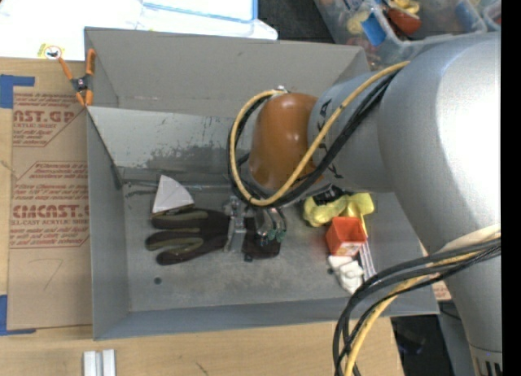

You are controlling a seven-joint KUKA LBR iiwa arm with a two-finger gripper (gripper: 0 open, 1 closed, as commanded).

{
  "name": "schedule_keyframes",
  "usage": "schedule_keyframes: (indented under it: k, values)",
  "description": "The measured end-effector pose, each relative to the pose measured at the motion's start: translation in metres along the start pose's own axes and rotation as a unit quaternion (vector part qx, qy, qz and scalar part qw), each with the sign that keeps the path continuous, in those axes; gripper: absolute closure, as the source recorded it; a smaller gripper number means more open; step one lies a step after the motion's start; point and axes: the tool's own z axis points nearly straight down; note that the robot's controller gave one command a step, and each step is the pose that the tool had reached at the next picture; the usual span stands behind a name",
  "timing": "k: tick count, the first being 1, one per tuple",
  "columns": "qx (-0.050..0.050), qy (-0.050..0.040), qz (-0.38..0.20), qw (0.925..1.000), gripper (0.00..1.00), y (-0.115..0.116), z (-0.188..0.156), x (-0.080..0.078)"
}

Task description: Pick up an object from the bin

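Observation:
My gripper (248, 240) is low over the bin floor near its middle, at the cuff end of a black glove (186, 234) that lies flat with its fingers pointing left. The metal fingers (237, 234) stand at the glove's right edge, touching or just above it; the dome above hides their spacing. A white paper cone (171, 195) lies just behind the glove.
To the right of the gripper lie a yellow crumpled thing (335, 207), an orange block (346, 234) and a white and striped piece (352, 268). The arm and its cables cover the bin's right side. Bare floor lies at the front left.

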Motion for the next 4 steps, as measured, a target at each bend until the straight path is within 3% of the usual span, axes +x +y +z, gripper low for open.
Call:
schedule_keyframes:
  k: [4]
  values:
    - [0.000,0.0020,0.000,1.0000,1.00,0.000,-0.017,0.002]
